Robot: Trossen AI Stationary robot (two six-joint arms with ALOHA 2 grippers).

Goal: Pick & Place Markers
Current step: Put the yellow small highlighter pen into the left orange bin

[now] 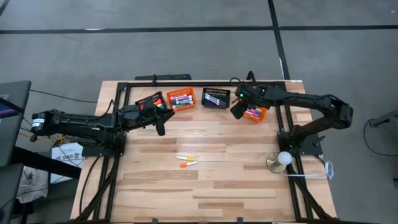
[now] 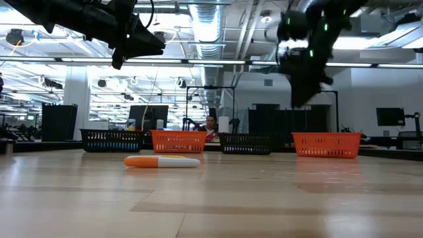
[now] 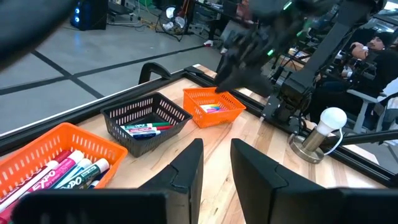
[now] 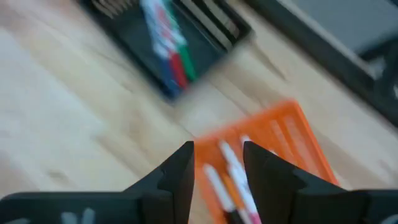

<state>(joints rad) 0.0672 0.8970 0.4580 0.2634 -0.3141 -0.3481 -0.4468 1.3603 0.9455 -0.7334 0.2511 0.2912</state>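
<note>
You're most of the way there: nearly all the markers already sit in the four baskets along the back of the table [image 1: 249, 186], and only one yellow-capped and one orange-capped marker [image 1: 186, 161] are left lying loose mid-table. Your right gripper [image 1: 239, 109] hangs over the far-right orange basket [image 1: 255, 114] with its jaws parted and nothing between them. Your left gripper [image 1: 160, 126] hovers near the left black basket [image 1: 151, 101], fingers a narrow gap apart and empty, so it looks like two more pickups to go.
</note>
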